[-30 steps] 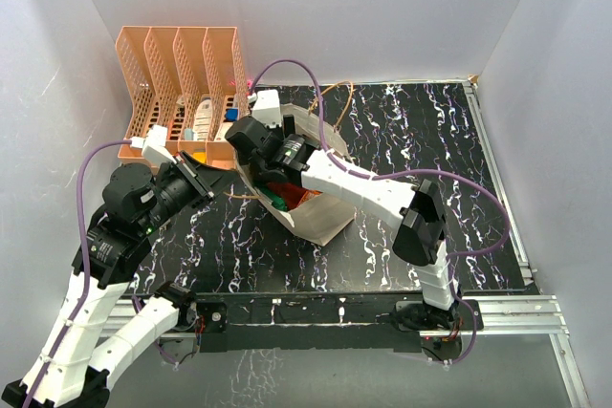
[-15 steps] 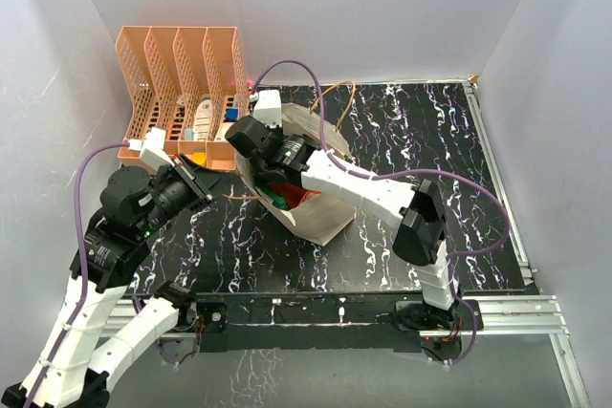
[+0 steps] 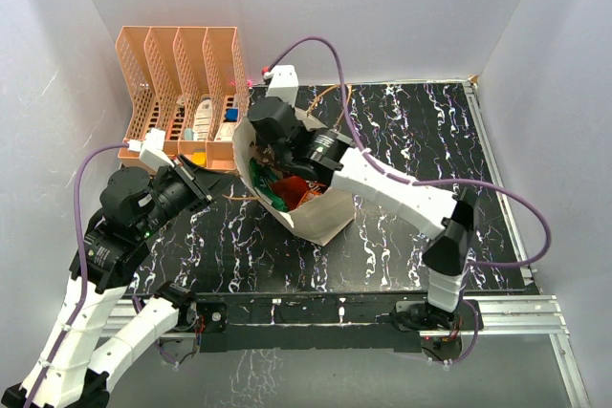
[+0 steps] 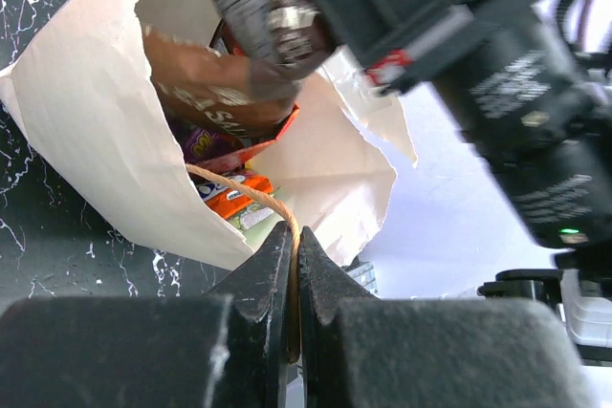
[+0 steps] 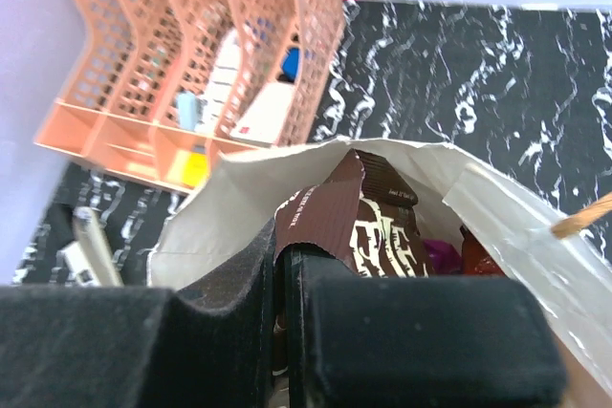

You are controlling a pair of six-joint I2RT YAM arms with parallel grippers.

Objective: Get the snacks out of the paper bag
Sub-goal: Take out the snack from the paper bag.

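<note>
The paper bag (image 3: 317, 223) stands upright on the black marbled table, mouth up. My left gripper (image 3: 205, 182) (image 4: 294, 231) is shut on the bag's brown cord handle (image 4: 239, 188), just outside the mouth. My right gripper (image 3: 274, 160) (image 5: 279, 236) is at the bag's mouth, shut on the crimped edge of a dark brown snack packet (image 5: 378, 226) (image 4: 220, 93). More snacks sit inside: a red one (image 3: 287, 188), a green one (image 3: 271, 201), an orange one (image 4: 239, 200) and a purple one (image 4: 196, 140).
An orange slotted rack (image 3: 182, 74) (image 5: 191, 45) with small white and blue items stands at the back left, close behind the bag. The bag's other cord handle (image 3: 335, 93) loops at the back. White walls enclose the table on three sides.
My right gripper has closed on the brown packet, and the wrist has risen. The left gripper and the bag have stayed put.
</note>
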